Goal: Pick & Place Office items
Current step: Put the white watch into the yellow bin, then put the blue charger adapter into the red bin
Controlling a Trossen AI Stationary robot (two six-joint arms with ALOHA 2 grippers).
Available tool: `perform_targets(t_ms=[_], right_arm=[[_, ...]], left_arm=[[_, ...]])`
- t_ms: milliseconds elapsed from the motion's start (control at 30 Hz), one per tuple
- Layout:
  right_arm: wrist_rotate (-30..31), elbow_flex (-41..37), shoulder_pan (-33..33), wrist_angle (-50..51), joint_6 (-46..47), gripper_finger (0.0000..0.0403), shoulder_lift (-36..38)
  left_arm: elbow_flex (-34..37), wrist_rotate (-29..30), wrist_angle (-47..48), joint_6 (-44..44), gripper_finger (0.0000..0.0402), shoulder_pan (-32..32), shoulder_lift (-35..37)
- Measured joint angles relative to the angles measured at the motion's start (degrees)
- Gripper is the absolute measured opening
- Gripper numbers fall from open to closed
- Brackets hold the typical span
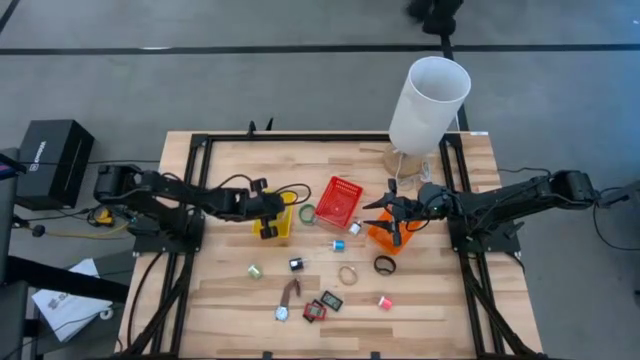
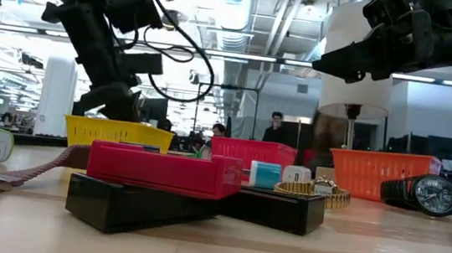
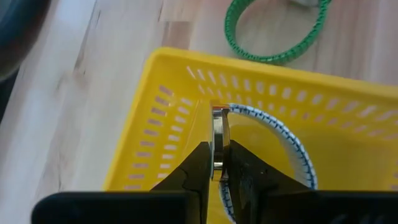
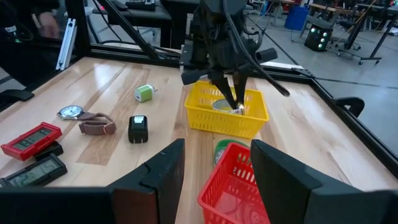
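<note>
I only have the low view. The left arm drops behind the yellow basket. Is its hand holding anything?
Observer: Yes. The left wrist view shows the left hand pinching a watch by its case, inside the yellow basket.
Operator: And the right hand? I only see its side.
Observer: The right hand is open and empty. In the high view it hangs over the orange basket.
Operator: Anything loose next to the yellow one?
Observer: A green ring lies on the table just outside its wall.
</note>
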State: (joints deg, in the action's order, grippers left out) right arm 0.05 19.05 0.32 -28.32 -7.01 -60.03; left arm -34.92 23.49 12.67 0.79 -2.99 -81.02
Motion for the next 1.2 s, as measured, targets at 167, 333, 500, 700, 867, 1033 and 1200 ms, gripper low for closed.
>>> perform_targets(t_ms=[167, 333, 500, 700, 867, 1033, 1200], right_arm=[[0.0, 0.0, 0.0, 0.0, -1.97, 0.0176, 0.0], [0.0, 0.0, -0.07, -0.94, -2.43, 0.0193, 0.0], [-0.02, 0.0, -0.02, -1.09, -1.53, 0.0227, -0.81], [-0.02, 1.73, 0.13, -0.61, 0.94, 0.0239, -7.7], [-0.04, 8.87, 1.68, 2.83, -0.82, 0.0239, -14.6], [0.0, 19.51, 3.72, 18.8, 1.29, 0.0239, -21.89], [-0.1, 29.78, 6.09, 32.85, 1.24, 0.0239, -29.58]], left_arm=[[0.0, 0.02, -0.06, -2.1, 0.0039, -1.06, 0.05], [0.0, 0.02, -0.03, -2.38, 0.0068, -1.3, 0.05], [0.0, 0.02, -0.1, -2.36, 0.0111, -1.28, 0.05], [0.0, 0.61, -0.15, -2.36, 0.0134, -1.21, 1.02], [0.0, 0.76, -0.61, -2.85, 0.0135, -1.21, 5.76], [-0.04, 1.02, -2.16, -4.43, 0.0135, -1.21, 12.61], [-0.02, 1.03, -2.55, -4.48, 0.0135, -1.21, 18.09]])
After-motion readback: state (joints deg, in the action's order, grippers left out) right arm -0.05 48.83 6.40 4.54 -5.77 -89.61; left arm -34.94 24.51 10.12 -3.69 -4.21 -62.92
